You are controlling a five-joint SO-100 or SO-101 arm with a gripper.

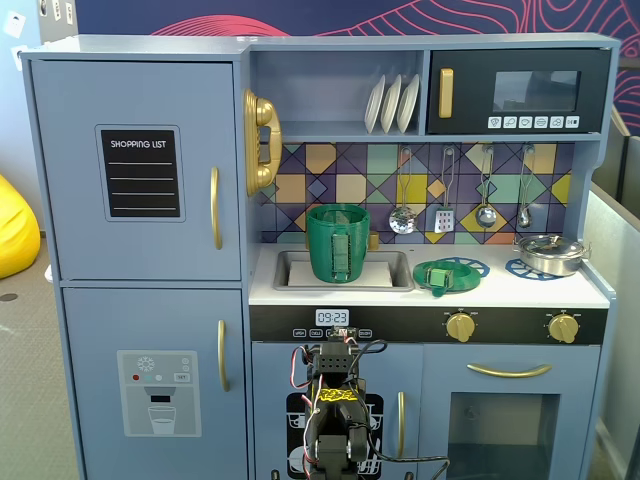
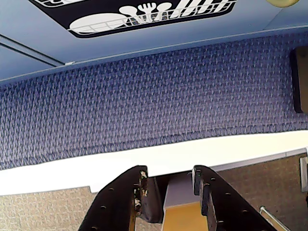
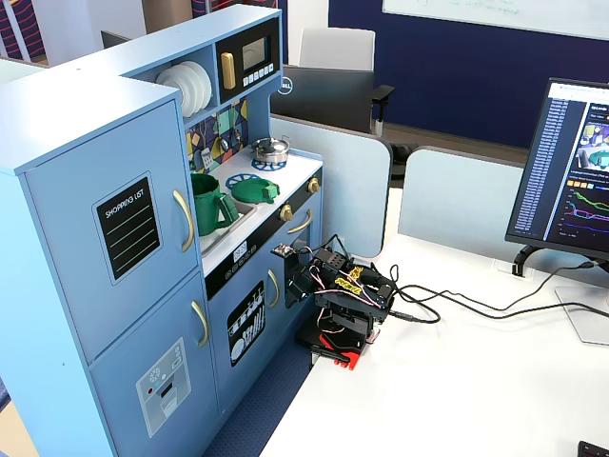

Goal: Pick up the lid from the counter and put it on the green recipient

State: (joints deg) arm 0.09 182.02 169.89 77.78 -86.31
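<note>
One fixed view faces the toy kitchen [image 1: 330, 250] squarely from the front above counter height, with the arm [image 1: 335, 420] at six o'clock. Another fixed view looks down from high and farther back, kitchen at nine o'clock, sharing counter and arm. The wrist view points down, well above the carpet [image 2: 154, 101].
</note>
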